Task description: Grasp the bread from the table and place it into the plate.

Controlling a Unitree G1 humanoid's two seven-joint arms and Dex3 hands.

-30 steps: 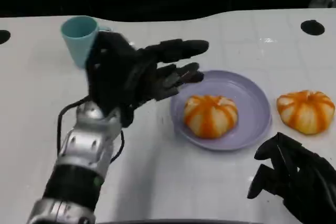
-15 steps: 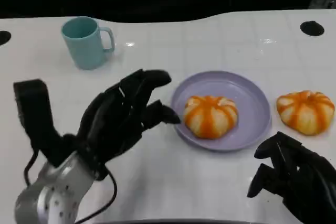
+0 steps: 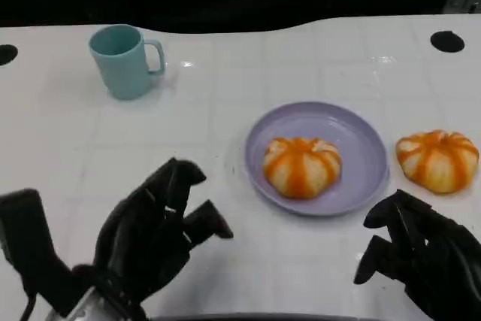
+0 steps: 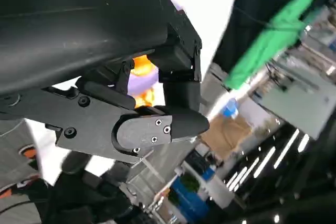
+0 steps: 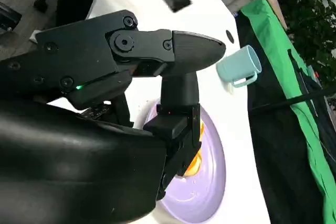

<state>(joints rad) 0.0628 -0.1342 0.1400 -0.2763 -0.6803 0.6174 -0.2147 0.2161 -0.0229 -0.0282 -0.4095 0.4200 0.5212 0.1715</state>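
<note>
A: One orange-striped bread already sits in the purple plate; a second bread lies on the table just beside its rim. Your right hand hangs near it, fingers curled, holding nothing.

B: What's the risk?

A: Reach clumsily and you may shove that bread off or knock the plate.

B: And since before?

A: Your left hand, nearly closed and empty, has dropped back from beside the plate, uncovering the teal mug.
</note>
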